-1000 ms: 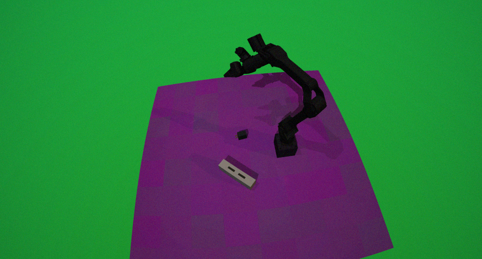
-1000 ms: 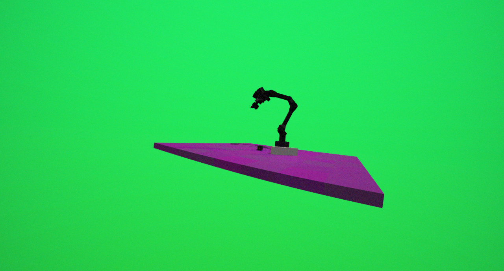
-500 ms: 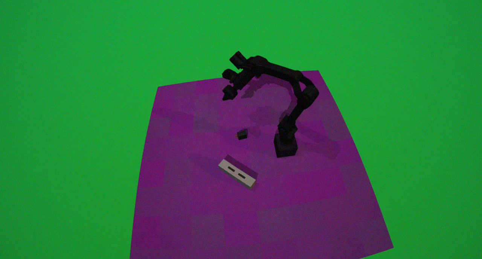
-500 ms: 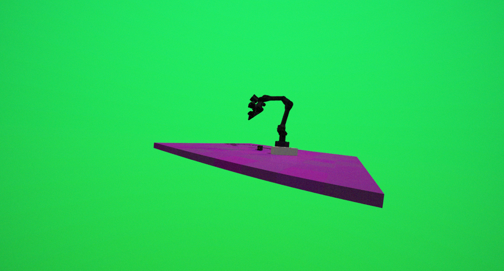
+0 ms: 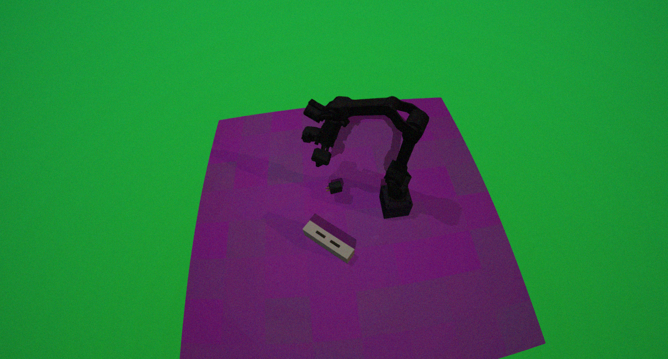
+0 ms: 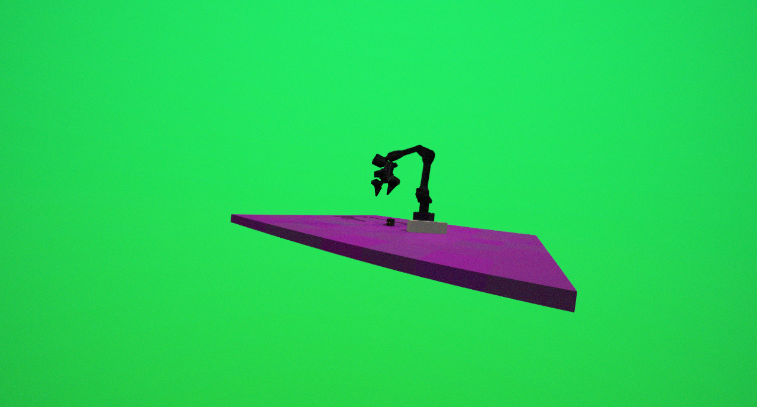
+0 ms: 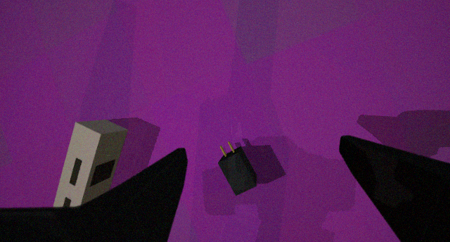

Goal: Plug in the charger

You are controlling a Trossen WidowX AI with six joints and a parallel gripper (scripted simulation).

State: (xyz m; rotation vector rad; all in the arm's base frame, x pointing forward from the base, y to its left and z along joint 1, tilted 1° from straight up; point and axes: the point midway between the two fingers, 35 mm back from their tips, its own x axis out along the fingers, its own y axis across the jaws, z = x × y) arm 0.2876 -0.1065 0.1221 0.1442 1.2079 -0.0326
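A small black two-prong charger (image 5: 335,186) (image 6: 390,222) (image 7: 238,170) lies on its side on the purple table (image 5: 289,287) (image 6: 476,261), its yellow prongs pointing sideways. A pale grey power strip (image 5: 329,240) (image 6: 426,226) (image 7: 88,157) with two slotted outlets lies nearer the front. My gripper (image 5: 320,157) (image 6: 385,186) (image 7: 261,149) is open and empty. It points down and hangs well above the charger. In the wrist view the charger sits between and below the two fingertips, and the left finger hides the strip's lower end.
The arm's black base (image 5: 396,202) (image 6: 423,215) stands on the table to the right of the charger. The table's edges drop off into a green background on all sides.
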